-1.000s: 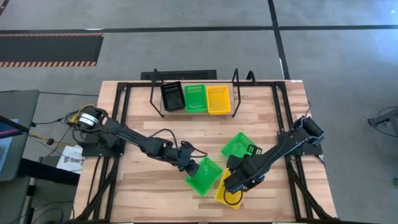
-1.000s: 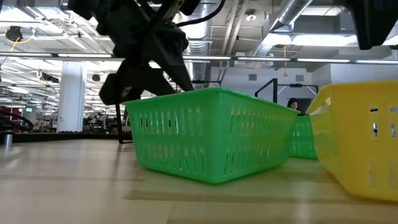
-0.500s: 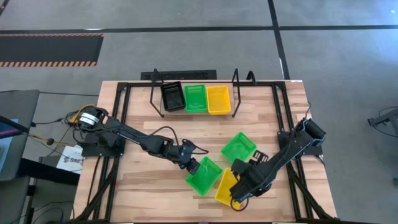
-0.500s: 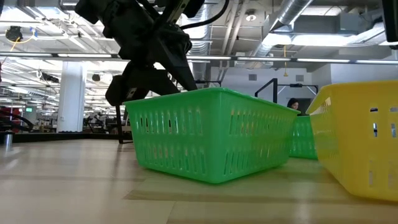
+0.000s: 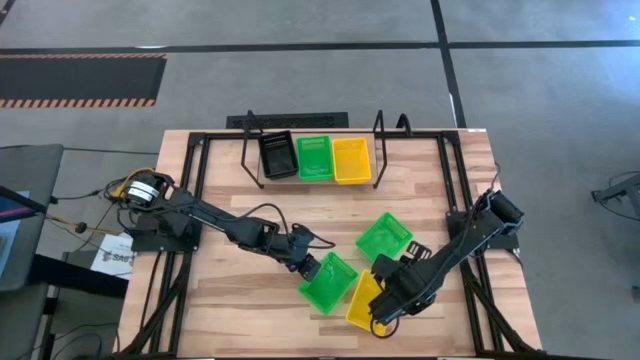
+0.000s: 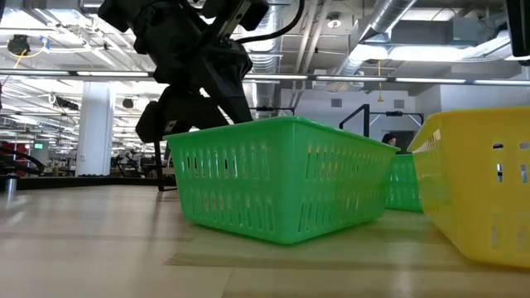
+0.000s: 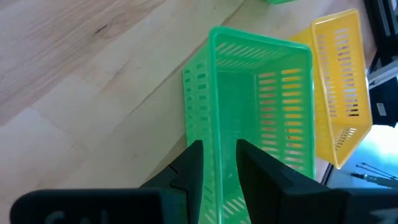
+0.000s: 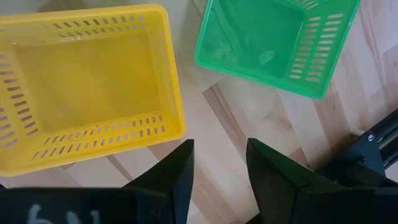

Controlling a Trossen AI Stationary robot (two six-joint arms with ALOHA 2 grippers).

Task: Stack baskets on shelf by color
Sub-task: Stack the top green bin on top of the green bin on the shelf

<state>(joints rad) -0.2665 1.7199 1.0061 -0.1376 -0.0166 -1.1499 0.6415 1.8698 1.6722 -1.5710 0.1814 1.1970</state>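
Green mesh plastic makes up the basket [image 5: 329, 281] now at hand: thin, slotted walls, open top, nothing inside, so it should be light and a little springy, stiff along the rolled rim but easy to flex mid-wall. It sits on the tabletop [image 5: 230, 290] toward the near edge, tilted off square, with a yellow basket [image 5: 364, 299] just beside it and a second green basket [image 5: 385, 236] a little farther toward the shelf. The left claw [image 7: 219, 163] straddles one long side wall of the near green basket, one finger inside and one outside, not yet closed on that wall; the rim at a long side looks like the right place to hold, since the smooth plastic could slip and a pinch lower on the mesh may bend it. Lifted by one side, it will likely hang tilted.

The right claw [image 8: 219, 167] hovers released, fingers apart, above the tabletop by the yellow basket's long rim, holding nothing.

On the shelf [image 5: 312, 181] at the far side, black [image 5: 277, 155], green [image 5: 314, 157] and yellow [image 5: 350, 159] baskets sit side by side between the wire uprights; whether each is a single basket or a nested stack I cannot tell.
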